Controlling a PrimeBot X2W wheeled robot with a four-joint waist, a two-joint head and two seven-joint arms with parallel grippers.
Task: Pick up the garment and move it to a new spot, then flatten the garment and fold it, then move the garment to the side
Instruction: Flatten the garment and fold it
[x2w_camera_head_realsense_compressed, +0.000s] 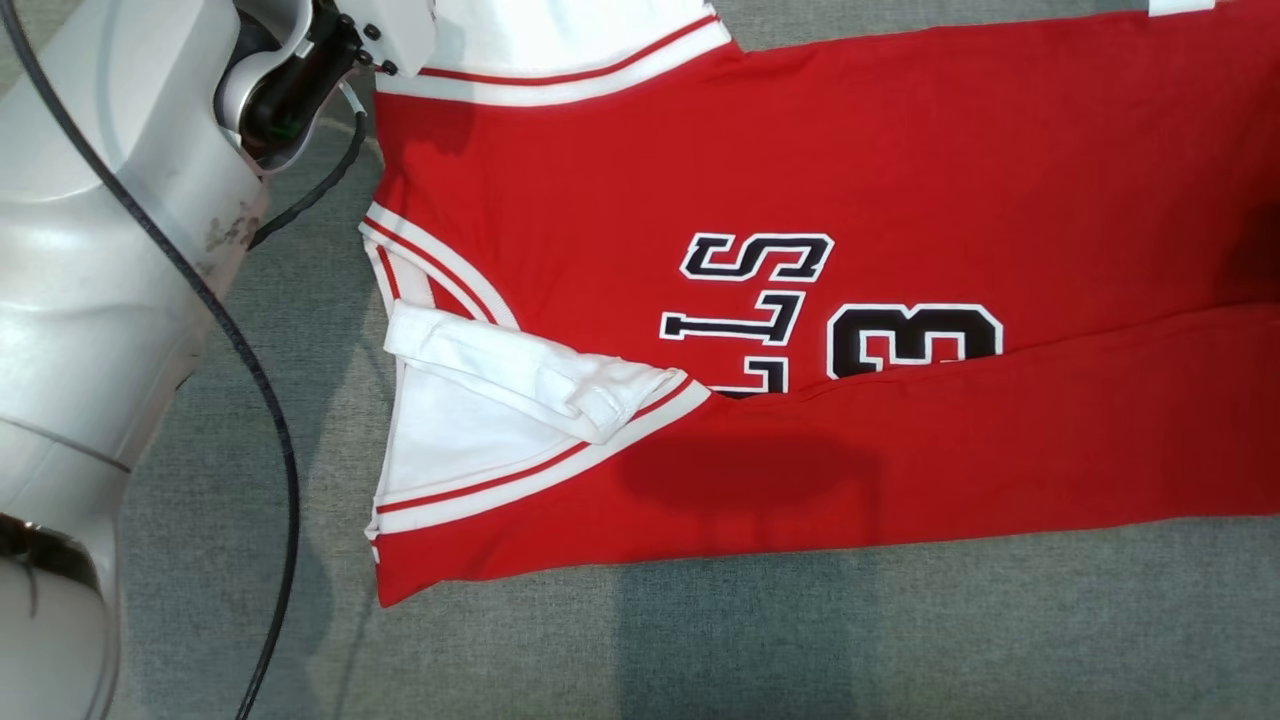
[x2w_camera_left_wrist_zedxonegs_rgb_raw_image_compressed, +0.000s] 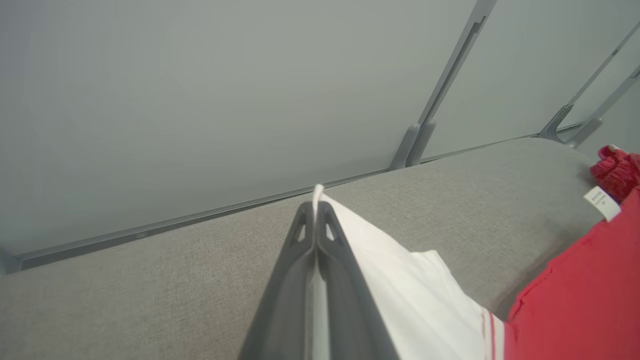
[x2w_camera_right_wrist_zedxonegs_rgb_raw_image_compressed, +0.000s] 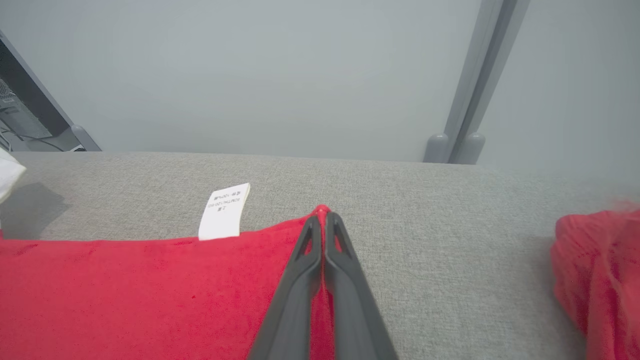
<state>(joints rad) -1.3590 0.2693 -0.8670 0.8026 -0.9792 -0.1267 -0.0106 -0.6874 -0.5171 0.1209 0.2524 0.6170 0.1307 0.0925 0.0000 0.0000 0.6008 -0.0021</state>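
Garment: one jersey, red with white trim
Tag: one white care label
Lettering: three black letters showing on the chest, the lowest partly under a fold
Number: one digit, a 3
Hands: two, the left hand and the right hand
Digits of the hands: two dark fingers on each, four in all
Arm: one pale forearm
Wiring: two black cables on it, one long cable and one short cable
Uprights: at least four grey posts, in side-by-side pairs
Surface: one worktop, grey fabric
Loose cloth: one red heap; cannot tell whether it belongs to the jersey
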